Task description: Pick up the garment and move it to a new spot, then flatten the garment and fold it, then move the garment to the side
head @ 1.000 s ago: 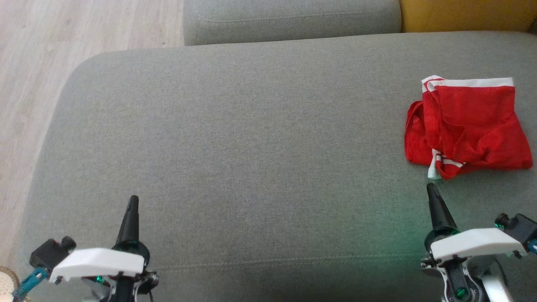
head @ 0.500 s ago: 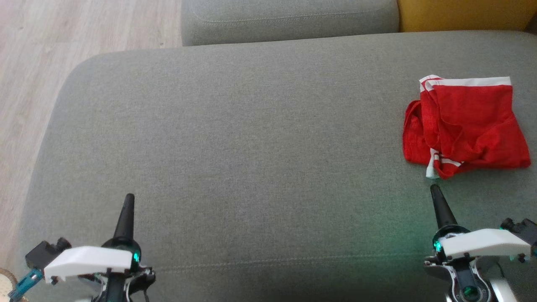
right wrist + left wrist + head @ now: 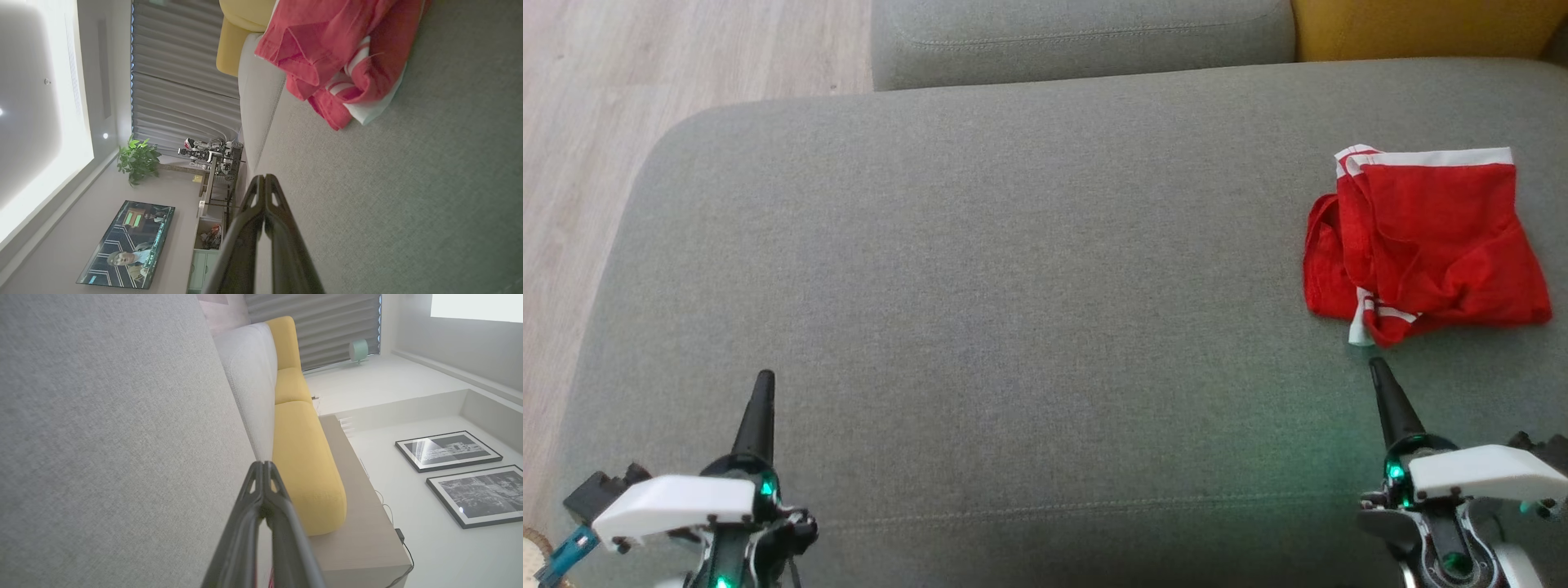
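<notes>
- The left gripper, two long dark fingers below a white cover, is clenched: its tips are pressed together with nothing between them. From its own wrist camera the left gripper narrows to a single point.
- The right gripper is clenched in the same way and is empty. Seen from its own wrist camera, the right gripper has its tips meeting.
- The crumpled red fabric garment with a white band lies just ahead of the right gripper's tips and slightly to their right, close to them but apart.
- The garment is well apart from the left gripper, far off to its right.
- From the right wrist, the garment lies beyond the tips, with a red-and-white striped edge and a pale corner nearest them.
- Both grippers are over the near part of the grey woven sofa seat, pointing across it.
- Ahead of the left gripper is bare seat, then a grey back cushion.
- A pale wooden floor lies to the left gripper's left.
- A yellow cushion sits beyond the garment, farther ahead of the right gripper.
</notes>
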Available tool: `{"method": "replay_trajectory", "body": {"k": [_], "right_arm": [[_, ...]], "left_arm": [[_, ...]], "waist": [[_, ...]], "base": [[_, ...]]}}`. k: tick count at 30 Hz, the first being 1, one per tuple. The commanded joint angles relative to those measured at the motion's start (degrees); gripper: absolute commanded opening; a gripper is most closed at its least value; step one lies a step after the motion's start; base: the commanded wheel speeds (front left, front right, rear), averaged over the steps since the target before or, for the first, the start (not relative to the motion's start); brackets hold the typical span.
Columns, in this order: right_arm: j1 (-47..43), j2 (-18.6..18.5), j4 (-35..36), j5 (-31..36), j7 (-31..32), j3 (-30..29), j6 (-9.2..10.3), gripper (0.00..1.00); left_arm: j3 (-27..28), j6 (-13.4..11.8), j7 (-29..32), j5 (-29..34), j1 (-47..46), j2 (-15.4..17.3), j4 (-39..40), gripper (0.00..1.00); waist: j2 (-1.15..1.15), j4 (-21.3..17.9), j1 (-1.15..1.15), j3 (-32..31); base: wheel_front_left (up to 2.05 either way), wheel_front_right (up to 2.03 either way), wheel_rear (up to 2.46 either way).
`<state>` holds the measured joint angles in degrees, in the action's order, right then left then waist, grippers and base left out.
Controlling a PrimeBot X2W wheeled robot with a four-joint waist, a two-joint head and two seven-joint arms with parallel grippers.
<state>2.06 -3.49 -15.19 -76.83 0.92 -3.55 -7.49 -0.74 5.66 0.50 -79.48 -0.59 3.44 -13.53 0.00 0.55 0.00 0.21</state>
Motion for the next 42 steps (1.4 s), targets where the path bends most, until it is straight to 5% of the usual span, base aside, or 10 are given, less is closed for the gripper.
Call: {"method": "replay_trajectory", "body": {"k": [1,21,42], "right_arm": [[3.42,-0.73,1.62,-2.01,0.58,0.56,0.0,0.0],[3.96,-0.59,1.27,-16.51,4.2,-1.29,0.0,0.0],[4.0,-0.32,1.24,-16.39,4.54,-1.69,0.0,0.0]], "left_arm": [[2.31,0.62,0.52,-1.64,-3.64,1.07,1.37,0.0],[5.04,1.81,4.18,-14.34,-5.4,1.01,-0.39,0.0],[5.54,1.82,4.61,-14.12,-5.46,0.68,-0.44,0.0]], "waist": [[0.0,-0.03,0.0,0.0],[0.0,-0.55,0.0,-0.03],[0.0,-0.55,0.0,-0.03]], "base": [[0.0,0.0,0.0],[0.0,0.0,0.0],[0.0,0.0,0.0]]}}
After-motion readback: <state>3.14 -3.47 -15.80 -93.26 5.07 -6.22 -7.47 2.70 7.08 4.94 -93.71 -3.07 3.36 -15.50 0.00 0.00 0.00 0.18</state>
